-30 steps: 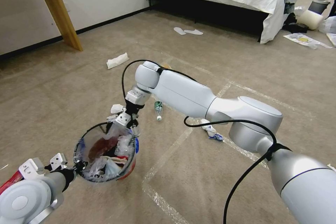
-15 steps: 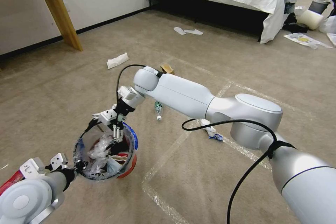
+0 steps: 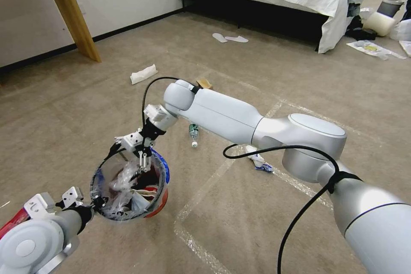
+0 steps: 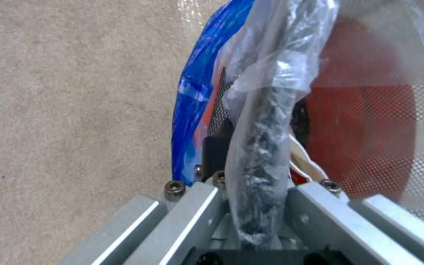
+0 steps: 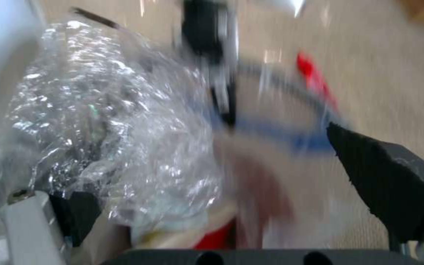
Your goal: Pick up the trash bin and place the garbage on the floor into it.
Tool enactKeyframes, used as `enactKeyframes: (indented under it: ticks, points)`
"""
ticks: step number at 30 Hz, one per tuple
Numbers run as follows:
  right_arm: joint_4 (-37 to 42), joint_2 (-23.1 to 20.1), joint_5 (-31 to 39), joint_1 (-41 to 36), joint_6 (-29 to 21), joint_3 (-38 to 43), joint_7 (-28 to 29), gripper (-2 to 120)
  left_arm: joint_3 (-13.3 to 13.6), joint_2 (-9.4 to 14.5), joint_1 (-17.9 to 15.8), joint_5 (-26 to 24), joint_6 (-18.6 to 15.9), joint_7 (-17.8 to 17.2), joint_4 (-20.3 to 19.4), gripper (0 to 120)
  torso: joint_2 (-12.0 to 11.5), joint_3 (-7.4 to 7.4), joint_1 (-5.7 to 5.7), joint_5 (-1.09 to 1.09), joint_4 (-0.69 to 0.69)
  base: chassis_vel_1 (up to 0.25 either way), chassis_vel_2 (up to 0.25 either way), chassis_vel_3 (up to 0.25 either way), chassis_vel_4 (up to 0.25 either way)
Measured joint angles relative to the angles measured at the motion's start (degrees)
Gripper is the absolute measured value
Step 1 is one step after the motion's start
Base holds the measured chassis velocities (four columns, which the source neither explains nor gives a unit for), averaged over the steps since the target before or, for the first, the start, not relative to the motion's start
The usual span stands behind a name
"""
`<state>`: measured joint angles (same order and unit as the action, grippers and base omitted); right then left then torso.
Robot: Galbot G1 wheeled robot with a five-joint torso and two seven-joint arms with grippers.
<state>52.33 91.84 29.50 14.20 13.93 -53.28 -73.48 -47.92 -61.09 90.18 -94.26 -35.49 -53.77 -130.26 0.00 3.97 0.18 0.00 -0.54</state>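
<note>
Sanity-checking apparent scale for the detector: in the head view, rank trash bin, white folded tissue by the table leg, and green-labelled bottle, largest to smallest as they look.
1. trash bin, clearly largest, though nearest the camera.
2. white folded tissue
3. green-labelled bottle
The last two look close; the tissue lies farther off, so their order is unsure.

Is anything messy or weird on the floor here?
Yes. Litter lies loose on the carpet: a small green-labelled bottle on its side, a crumpled white tissue, a brown carton and blue-and-white scraps. The left gripper holds the trash bin by its rim, and the right gripper hangs open over it.
</note>
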Motion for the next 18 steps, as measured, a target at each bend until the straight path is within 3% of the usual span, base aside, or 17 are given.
enactKeyframes:
  ticks: [1, 3, 4, 5, 6, 12, 15, 17, 18]
  points:
    - [-0.82, 0.23, -10.63, -0.16, 2.22, 2.3, 0.47, 100, -0.24, -0.08, 0.2, 0.01, 0.0, 0.0, -0.17, 0, 0.0, 0.0, 0.0, 0.0, 0.03, 0.0, 0.0, 0.0, 0.0]
    - [-1.34, 0.15, -13.98, -0.38, 2.96, 3.49, -0.35, 100, -0.42, -0.11, 0.35, 0.01, 0.0, -0.02, -0.17, 0, 0.0, 0.0, 0.0, -0.01, -0.04, 0.0, 0.0, 0.0, 0.0]
    - [-1.34, 0.15, -13.98, -0.38, 2.96, 3.49, -0.35, 100, -0.42, -0.11, 0.35, 0.01, 0.0, -0.02, -0.17, 0, 0.0, 0.0, 0.0, -0.01, -0.04, 0.0, 0.0, 0.0, 0.0]
    - [0.34, 0.03, -6.96, -0.4, 1.27, 1.32, 2.12, 100, -0.54, -0.11, 0.44, 0.0, -0.02, 0.0, -0.17, 0, 0.0, 0.0, 0.0, 0.02, -0.02, 0.0, 0.0, 0.0, 0.0]
    - [0.7, 0.05, -5.7, -0.4, 0.73, 0.64, 2.83, 100, -0.55, -0.08, 0.41, -0.01, -0.02, 0.03, -0.06, 0, 0.0, 0.0, 0.0, 0.01, -0.01, 0.0, 0.0, 0.0, 0.0]
    - [-0.2, 0.22, -5.65, -0.78, 0.83, 0.52, 3.01, 100, -0.39, -0.03, 0.09, 0.03, -0.02, 0.02, 0.12, 0, 0.0, 0.0, 0.0, 0.0, 0.0, 0.0, 0.0, 0.0, 0.0]
    - [1.22, -0.66, -1.83, -1.0, -0.29, -1.25, 4.41, 100, -0.4, 0.01, 0.13, 0.0, -0.02, 0.03, 0.27, 0, 0.0, 0.0, 0.0, 0.0, -0.01, 0.0, 0.0, 0.0, 0.0]
    - [0.52, -0.29, -5.09, -1.16, 1.23, -0.61, 5.26, 100, -0.4, 0.02, 0.13, 0.01, -0.02, 0.02, 0.3, 0, 0.0, 0.01, 0.0, 0.0, -0.01, 0.0, 0.0, 0.0, 0.0]
    - [-0.94, 0.05, -13.97, -1.37, 4.97, 2.21, 5.09, 100, -0.4, 0.05, 0.08, 0.0, -0.01, 0.03, 0.3, 0, 0.0, 0.0, 0.0, 0.0, 0.01, 0.0, 0.0, 0.0, 0.0]
